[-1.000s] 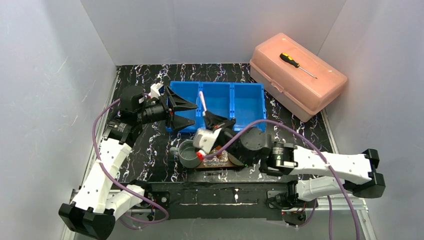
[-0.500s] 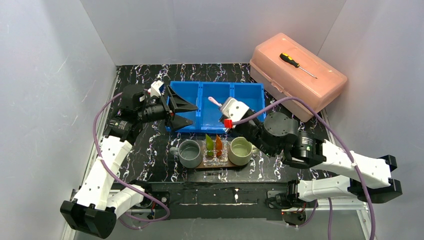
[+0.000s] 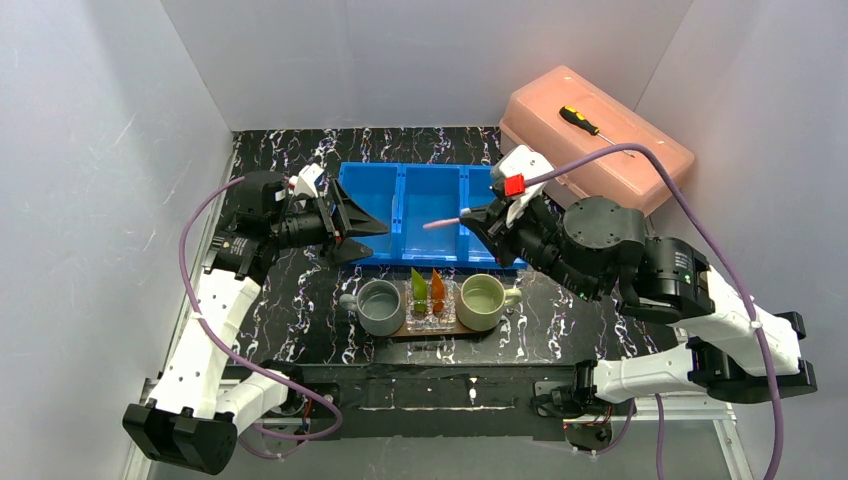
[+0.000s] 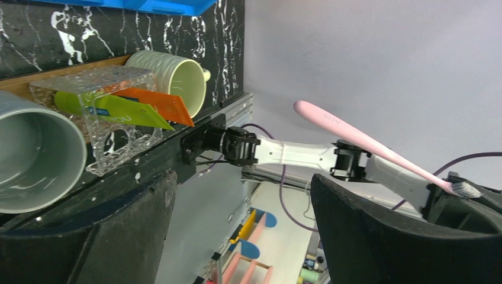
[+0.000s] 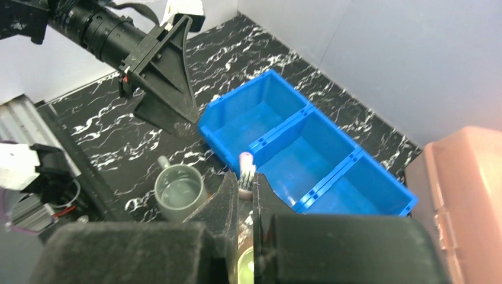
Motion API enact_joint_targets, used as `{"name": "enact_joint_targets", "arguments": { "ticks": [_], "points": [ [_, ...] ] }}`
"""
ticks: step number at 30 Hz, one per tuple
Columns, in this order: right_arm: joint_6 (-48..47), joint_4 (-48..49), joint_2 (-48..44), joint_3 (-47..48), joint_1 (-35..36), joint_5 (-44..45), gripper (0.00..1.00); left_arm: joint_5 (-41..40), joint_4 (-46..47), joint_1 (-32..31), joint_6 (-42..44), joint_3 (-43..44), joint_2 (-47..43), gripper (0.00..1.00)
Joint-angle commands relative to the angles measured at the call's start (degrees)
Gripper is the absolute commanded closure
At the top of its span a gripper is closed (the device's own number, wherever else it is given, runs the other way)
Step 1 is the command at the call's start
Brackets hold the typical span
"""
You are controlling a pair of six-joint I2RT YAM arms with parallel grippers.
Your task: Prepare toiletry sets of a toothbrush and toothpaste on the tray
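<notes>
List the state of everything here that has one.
left gripper, jaws open, empty
right gripper, jaws shut on the toothbrush
toothbrush, held by its head, in the air over the bin
bin, empty
grey mug, upright, empty
green mug, upright, empty
green tube, standing in the holder
orange tube, standing in the holder
box, lid shut, screwdriver lying on it
</notes>
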Motion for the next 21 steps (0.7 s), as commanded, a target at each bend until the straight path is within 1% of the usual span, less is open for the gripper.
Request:
{"name": "enact_joint_targets", "arguments": {
  "ticks": [1,6,9,14,21],
  "points": [
    [12.0,-10.9,1.1,4.7,-0.2,-2.1,0.99,1.4,-5.2,0.6,7.6,1.9,0.0,0.18],
    [19.1,-17.8,1.5,6.9,-0.2,-4.4,0.99,1.2,-8.1,0.9,12.1,1.2,0.0,0.16],
    [22.4,-20.8,1.8,6.0,-0.2,-5.9,0.99,-0.2,-9.9,0.9,15.0,1.2,0.0,0.15],
    [26.2,-22.1,1.6,2.5,-0.2,-7.8,0.99,-2.9,-12.0,1.0,19.1,1.2,-0.9,0.12],
    [29.5,-22.9,2.4,-1.0,-0.2,-6.9,0.99,-5.7,-14.4,0.9,23.6,0.1,-2.1,0.07]
  ]
}}
